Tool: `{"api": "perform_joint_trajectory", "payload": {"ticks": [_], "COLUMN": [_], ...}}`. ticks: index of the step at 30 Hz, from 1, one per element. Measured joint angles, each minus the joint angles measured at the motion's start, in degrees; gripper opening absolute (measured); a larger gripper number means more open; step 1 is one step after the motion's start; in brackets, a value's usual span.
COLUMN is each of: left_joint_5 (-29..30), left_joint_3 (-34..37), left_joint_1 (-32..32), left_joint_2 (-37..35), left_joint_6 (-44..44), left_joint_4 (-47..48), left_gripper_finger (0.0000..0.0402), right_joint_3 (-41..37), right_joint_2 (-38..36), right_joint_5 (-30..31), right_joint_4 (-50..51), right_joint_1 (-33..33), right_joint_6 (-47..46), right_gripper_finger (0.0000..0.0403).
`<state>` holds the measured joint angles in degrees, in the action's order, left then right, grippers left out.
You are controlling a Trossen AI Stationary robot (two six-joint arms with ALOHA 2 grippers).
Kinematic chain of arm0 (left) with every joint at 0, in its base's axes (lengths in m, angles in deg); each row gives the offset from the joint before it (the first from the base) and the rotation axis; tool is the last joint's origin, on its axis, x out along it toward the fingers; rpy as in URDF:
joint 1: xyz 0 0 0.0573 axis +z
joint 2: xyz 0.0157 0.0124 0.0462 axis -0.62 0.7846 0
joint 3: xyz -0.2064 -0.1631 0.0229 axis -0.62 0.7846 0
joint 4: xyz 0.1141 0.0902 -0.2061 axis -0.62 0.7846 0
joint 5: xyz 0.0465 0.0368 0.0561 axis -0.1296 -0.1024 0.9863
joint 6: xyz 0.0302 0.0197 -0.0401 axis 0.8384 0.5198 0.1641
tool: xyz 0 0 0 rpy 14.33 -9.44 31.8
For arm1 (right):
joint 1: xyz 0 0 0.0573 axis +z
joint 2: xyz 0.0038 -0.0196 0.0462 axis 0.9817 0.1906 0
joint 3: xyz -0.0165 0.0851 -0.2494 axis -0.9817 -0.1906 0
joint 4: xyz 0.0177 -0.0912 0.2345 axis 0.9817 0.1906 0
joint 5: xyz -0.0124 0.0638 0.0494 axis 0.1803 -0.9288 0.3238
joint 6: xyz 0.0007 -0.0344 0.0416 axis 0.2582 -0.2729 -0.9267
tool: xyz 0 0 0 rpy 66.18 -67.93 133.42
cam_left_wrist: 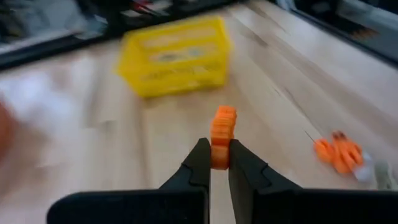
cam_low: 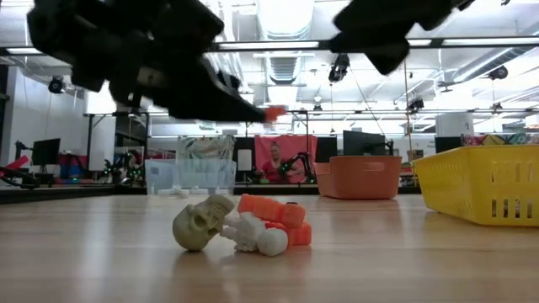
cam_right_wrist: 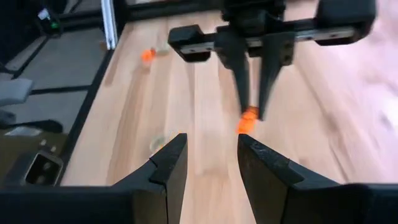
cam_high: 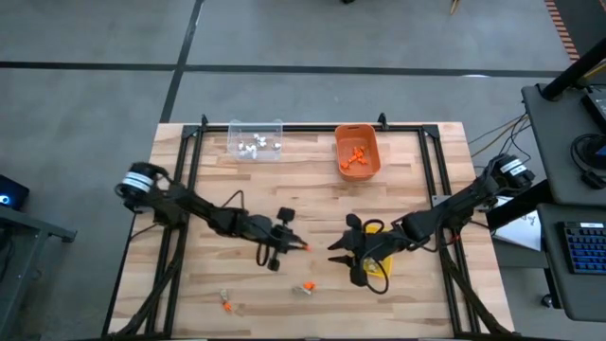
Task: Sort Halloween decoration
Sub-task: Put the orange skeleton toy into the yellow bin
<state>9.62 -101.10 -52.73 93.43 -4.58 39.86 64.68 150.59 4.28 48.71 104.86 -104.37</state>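
Observation:
My left gripper [cam_high: 301, 246] is above the table's middle, shut on a small orange trinket [cam_left_wrist: 222, 134]; the trinket also shows in the low view [cam_low: 274, 113] and the right wrist view [cam_right_wrist: 247, 120]. My right gripper [cam_high: 339, 254] is open and empty, facing the left gripper, beside the yellow bin [cam_high: 377, 265]. A tan-grey skull [cam_low: 200, 223], a white trinket [cam_low: 259, 238] and an orange trinket [cam_low: 274, 216] lie together on the table [cam_high: 304, 287]. More trinkets [cam_high: 227, 304] lie near the front edge. My left gripper pinches the orange trinket's lower end [cam_left_wrist: 220, 158] between its two fingertips. The trinket sticks out past the fingertips. It is lifted clear of the table.
A clear bin [cam_high: 256, 140] with white trinkets and an orange bin [cam_high: 357, 152] with orange trinkets stand at the far edge. The yellow bin [cam_left_wrist: 177, 56] stands at the right of the middle, partly under my right arm. Black frame rails run along the table's sides.

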Motion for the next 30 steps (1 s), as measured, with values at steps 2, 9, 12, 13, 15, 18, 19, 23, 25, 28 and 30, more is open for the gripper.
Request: {"api": "perform_joint_trajectory", "payload": {"ticks": [2, 9, 12, 13, 15, 18, 19, 23, 25, 28, 30], "left_joint_5": [3.0, 14.1, 16.8, 17.2, 17.3, 17.3, 17.4, 17.5, 17.5, 17.5, 17.5], "left_joint_3": [1.4, 5.1, 5.4, 5.2, 4.5, 2.8, 2.6, 1.3, 0.7, 0.3, 0.1], "left_joint_1": [0.0, -2.2, -3.3, -3.4, -3.7, -3.7, -3.7, -3.7, -3.7, -3.7, -3.7], "left_joint_2": [-3.4, -11.7, -12.2, -12.0, -11.5, -10.0, -9.7, -8.6, -8.1, -7.4, -6.9], "left_joint_6": [-1.0, -3.4, -3.4, -3.4, -3.4, -3.4, -3.3, -2.1, -2.0, -1.9, -1.9], "left_joint_4": [-0.7, -4.6, -6.5, -6.8, -6.9, -7.1, -6.8, -6.7, -6.9, -6.8, -6.7], "left_gripper_finger": [0.0001, 0.0001, 0.0001, 0.0001, 0.0001, 0.0001, 0.0001, 0.0001, 0.0001, 0.0001, 0.0001], "right_joint_3": [0.0, 0.0, 0.0, 0.0, 0.0, 0.0, 0.0, 0.0, 0.1, 0.1, 0.1], "right_joint_2": [0.8, 3.4, 4.2, 4.3, 5.2, 5.9, 6.3, 6.8, 6.9, 7.0, 7.0], "right_joint_5": [2.1, 14.4, 17.1, 17.1, 16.9, 15.3, 14.2, 12.6, 12.6, 12.6, 12.6], "right_joint_4": [-2.1, -9.8, -11.9, -12.3, -13.8, -14.5, -15.1, -16.5, -16.7, -17.4, -17.8], "right_joint_1": [0.0, -0.2, -0.9, -1.3, -2.1, -3.1, -3.4, -3.7, -3.7, -3.8, -3.8], "right_joint_6": [2.9, 10.2, 11.7, 11.9, 12.2, 12.5, 12.8, 13.2, 13.3, 14.1, 14.7], "right_gripper_finger": [0.0132, 0.0132, 0.0132, 0.0132, 0.0132, 0.0132, 0.0132, 0.0132, 0.0132, 0.0132, 0.0132]}}
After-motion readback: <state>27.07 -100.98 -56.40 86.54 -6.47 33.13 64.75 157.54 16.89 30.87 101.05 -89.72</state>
